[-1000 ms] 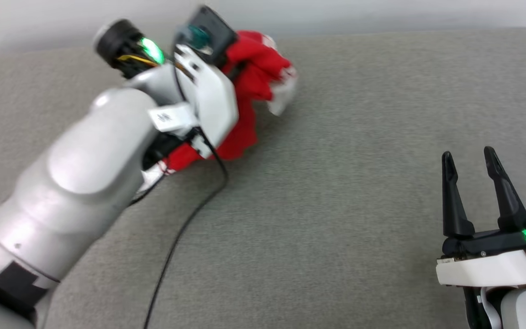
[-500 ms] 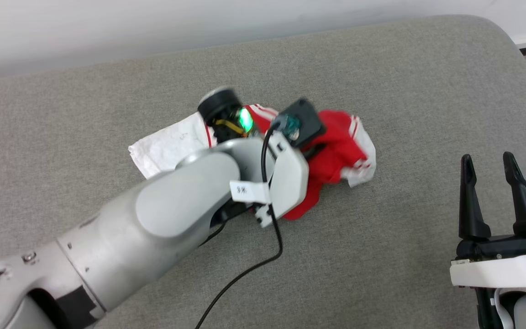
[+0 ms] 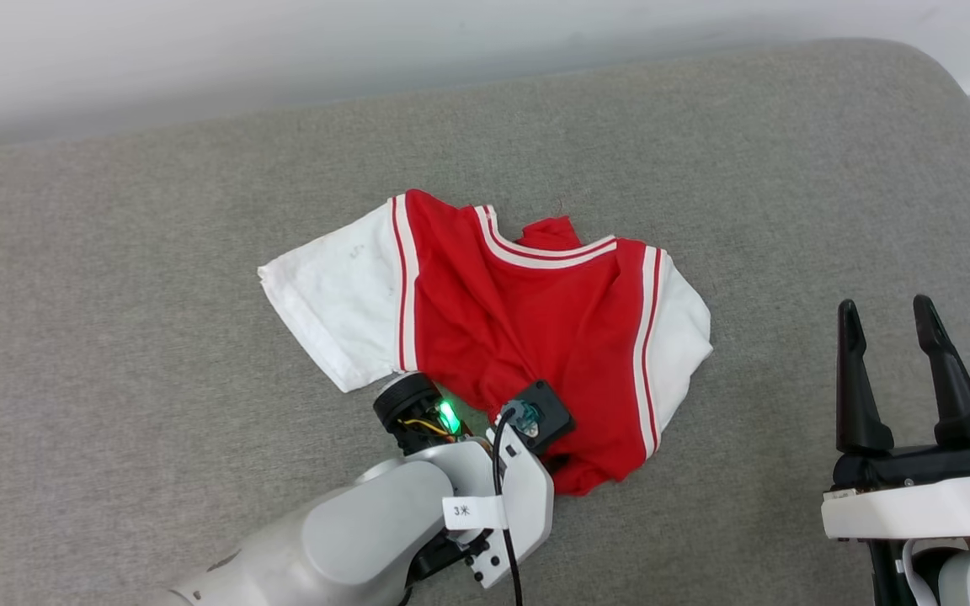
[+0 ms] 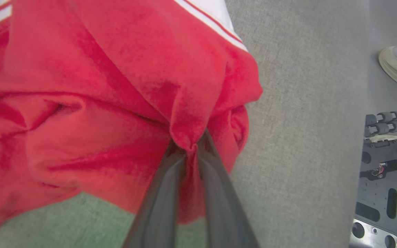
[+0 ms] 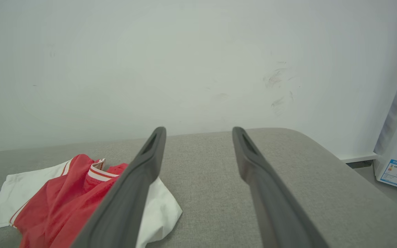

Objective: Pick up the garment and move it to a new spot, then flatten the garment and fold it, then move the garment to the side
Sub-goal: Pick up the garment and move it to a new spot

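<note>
We find the garment (image 3: 527,328) laid out, unfolded: left pincer (image 4: 191,146) clamps its 6 o'clock hem, right pincer (image 3: 885,313) open, empty. Folding remains.

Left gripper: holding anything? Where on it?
The left gripper is shut on the garment, pinching a bunched fold of red fabric at its near edge, opposite the neckline. The right gripper is open and holds nothing.

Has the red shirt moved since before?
Yes. In the middle of the cushion, the garment has stretched nearer the robot and spread out, pinched in the left gripper.
</note>
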Controlling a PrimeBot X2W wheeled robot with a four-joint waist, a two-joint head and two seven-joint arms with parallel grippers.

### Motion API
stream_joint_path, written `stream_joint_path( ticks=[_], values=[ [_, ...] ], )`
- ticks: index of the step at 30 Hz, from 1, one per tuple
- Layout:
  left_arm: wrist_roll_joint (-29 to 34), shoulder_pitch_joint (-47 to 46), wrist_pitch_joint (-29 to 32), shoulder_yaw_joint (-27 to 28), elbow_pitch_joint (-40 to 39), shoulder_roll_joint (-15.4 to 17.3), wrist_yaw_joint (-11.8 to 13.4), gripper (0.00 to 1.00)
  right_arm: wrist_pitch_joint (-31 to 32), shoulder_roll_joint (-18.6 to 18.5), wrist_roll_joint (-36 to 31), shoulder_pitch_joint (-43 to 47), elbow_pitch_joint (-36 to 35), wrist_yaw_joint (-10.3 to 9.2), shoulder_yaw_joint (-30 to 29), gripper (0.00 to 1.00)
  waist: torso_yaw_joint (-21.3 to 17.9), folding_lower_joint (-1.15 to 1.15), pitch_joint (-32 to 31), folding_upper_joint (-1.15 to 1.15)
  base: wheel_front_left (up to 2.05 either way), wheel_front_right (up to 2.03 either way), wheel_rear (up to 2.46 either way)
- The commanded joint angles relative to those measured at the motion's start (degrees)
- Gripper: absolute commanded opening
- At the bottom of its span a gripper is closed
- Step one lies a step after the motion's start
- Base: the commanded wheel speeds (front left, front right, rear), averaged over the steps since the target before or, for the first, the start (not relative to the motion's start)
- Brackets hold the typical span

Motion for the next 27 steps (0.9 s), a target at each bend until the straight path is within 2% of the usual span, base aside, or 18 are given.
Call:
stream_joint_path(
  ticks=[1, 3, 8, 12, 18, 23, 27],
  values=[
    [-0.10, 0.71, -1.68, -0.07, 1.06, -0.42, -0.03, 0.00, -0.14, 0.15, -0.31, 0.62, 0.17, -0.04, -0.09, 1.00, 0.66, 0.00, -0.74, 0.00, 0.00, 0.00, 0.00],
    [-0.33, 0.54, -3.94, 0.22, 2.30, -1.16, -0.02, 1.00, -0.14, 0.15, -0.65, 0.85, 0.34, -0.04, -0.18, 1.00, 1.16, 0.00, -1.49, 0.00, 0.00, 0.00, 0.00],
    [1.92, 0.25, -12.11, 1.79, 3.62, -3.19, 3.07, 1.00, -0.14, 0.14, -1.58, 2.27, 0.82, -0.04, -0.71, 1.00, 2.86, 0.00, -3.84, 0.00, 0.00, 0.00, 0.00],
    [2.51, 1.48, -17.80, 3.58, 3.03, -3.07, 6.23, 1.00, -0.14, 0.14, -2.02, 3.87, 1.28, -0.04, -1.17, 1.00, 4.54, 0.00, -5.89, 0.00, 0.00, 0.00, 0.00],
    [2.86, 4.32, -24.23, 8.86, -0.41, 0.23, 13.90, 1.00, -0.14, 0.14, -2.37, 6.01, 2.36, -0.04, -1.89, 1.00, 7.14, 0.00, -8.73, 0.00, 0.00, 0.00, 0.00],
    [3.71, 8.87, -25.59, 14.92, -4.74, 3.94, 20.87, 1.00, -0.14, 0.14, -2.40, 7.57, 3.29, -0.04, -2.32, 1.00, 9.32, 0.00, -10.49, 0.00, 0.00, 0.00, 0.00],
    [6.11, 14.32, -25.63, 22.30, -10.95, 6.27, 25.73, 1.00, -0.14, 0.13, -2.35, 8.46, 3.65, -0.04, -2.79, 1.00, 10.99, 0.00, -11.46, 0.00, 0.00, 0.00, 0.00]
  ],
)
